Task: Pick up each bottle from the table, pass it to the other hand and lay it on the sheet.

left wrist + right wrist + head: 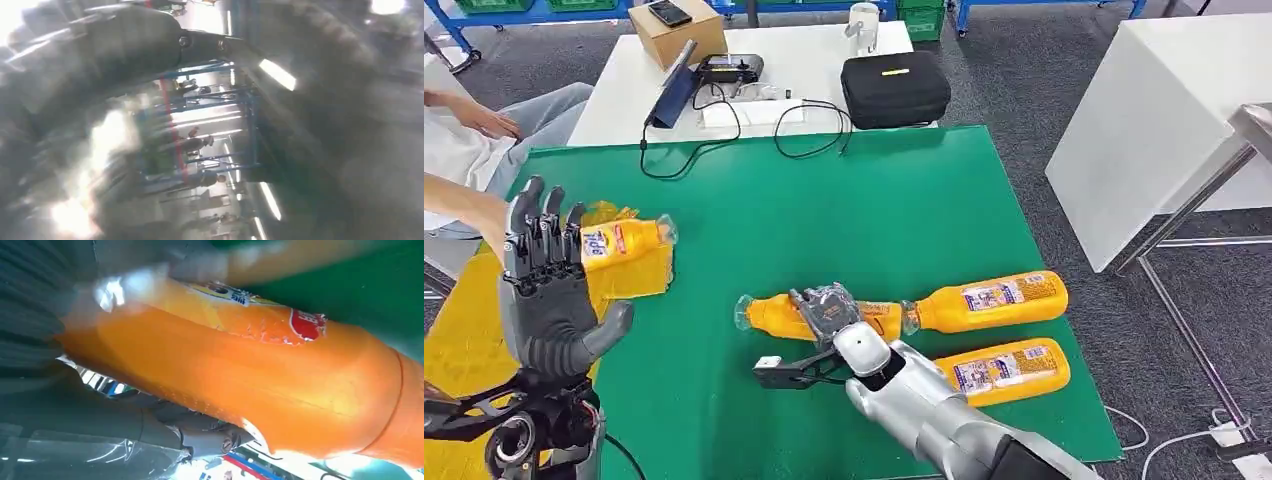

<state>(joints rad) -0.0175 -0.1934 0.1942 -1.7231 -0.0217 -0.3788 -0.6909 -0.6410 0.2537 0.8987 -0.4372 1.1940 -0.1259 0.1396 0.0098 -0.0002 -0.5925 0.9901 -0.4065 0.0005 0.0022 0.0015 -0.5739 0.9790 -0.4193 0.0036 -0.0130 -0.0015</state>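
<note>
Bottle: orange plastic bottle [769, 314] lying mid-table, right hand [826, 312] wrapped around it.
Left hand [546, 285]: raised, empty, fingers spread.
Tip: lift level, grip firm before handover.

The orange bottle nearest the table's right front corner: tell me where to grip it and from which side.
Grip the orange bottle across its labelled middle, coming straight down from above. It lies flat on the green table, its long sides uncovered; the right hand is nearest but already rests on another bottle.
</note>
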